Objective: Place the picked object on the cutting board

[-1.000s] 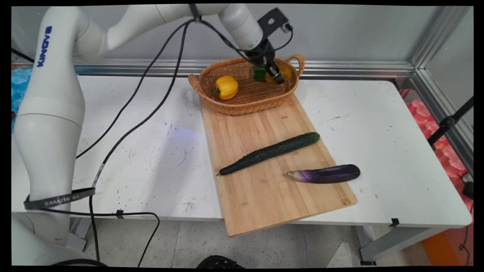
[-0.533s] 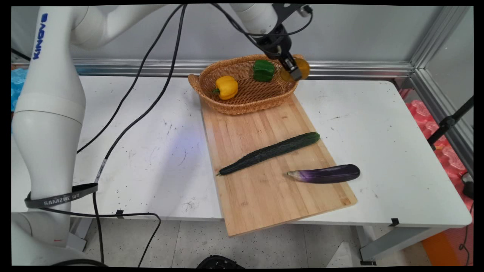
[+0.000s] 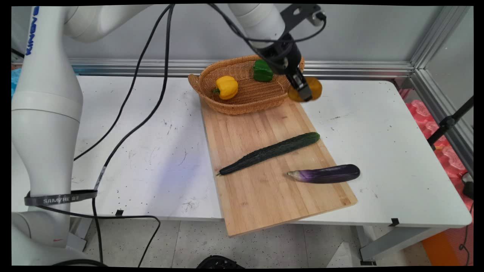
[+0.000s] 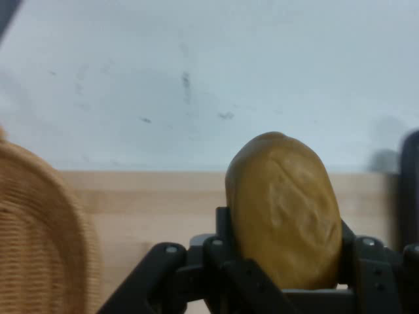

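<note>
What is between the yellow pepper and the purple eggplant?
The long dark green cucumber lies between the yellow pepper and the eggplant, slanted across the wooden cutting board. The main view shows it.

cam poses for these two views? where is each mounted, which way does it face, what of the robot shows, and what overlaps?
Main view: fixed above the table's near side, looking down across the table to the back wall; shows the white arm, cables and gripper.
Hand view: on the hand, looking along the gripper down at the cutting board and table; shows the black linkage and fingers.
Shared: the brown potato in the gripper, the basket edge, the board.
</note>
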`<action>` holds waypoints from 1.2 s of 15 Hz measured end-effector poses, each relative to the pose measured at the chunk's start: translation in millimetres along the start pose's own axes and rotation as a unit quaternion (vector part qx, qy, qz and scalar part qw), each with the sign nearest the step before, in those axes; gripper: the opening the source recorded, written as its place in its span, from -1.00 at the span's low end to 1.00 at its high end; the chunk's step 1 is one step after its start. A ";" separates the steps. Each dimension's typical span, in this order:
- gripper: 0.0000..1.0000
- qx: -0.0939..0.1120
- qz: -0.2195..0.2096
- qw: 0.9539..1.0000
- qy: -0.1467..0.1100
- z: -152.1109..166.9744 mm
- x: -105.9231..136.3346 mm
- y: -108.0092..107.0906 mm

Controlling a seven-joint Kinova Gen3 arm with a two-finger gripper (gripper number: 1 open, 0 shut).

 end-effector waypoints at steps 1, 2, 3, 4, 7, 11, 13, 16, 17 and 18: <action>-1.00 -0.006 0.001 1.000 -0.002 -0.3 -3.9 7.8; -1.00 -0.011 0.002 1.000 -0.006 -0.2 -8.7 16.5; -1.00 -0.016 0.004 1.000 -0.008 0.4 -13.8 24.2; -1.00 -0.020 0.005 1.000 -0.010 1.1 -18.4 30.3; -1.00 -0.026 0.013 0.999 -0.019 4.9 -37.8 46.9; -1.00 -0.028 0.030 0.999 -0.030 12.6 -67.7 64.2; -1.00 -0.030 0.040 0.998 -0.034 16.8 -83.0 71.0; -1.00 -0.033 0.057 0.997 -0.039 23.8 -104.2 79.6; -1.00 -0.034 0.062 0.997 -0.041 26.3 -111.1 82.1; -1.00 -0.036 0.068 0.996 -0.043 29.1 -117.8 84.5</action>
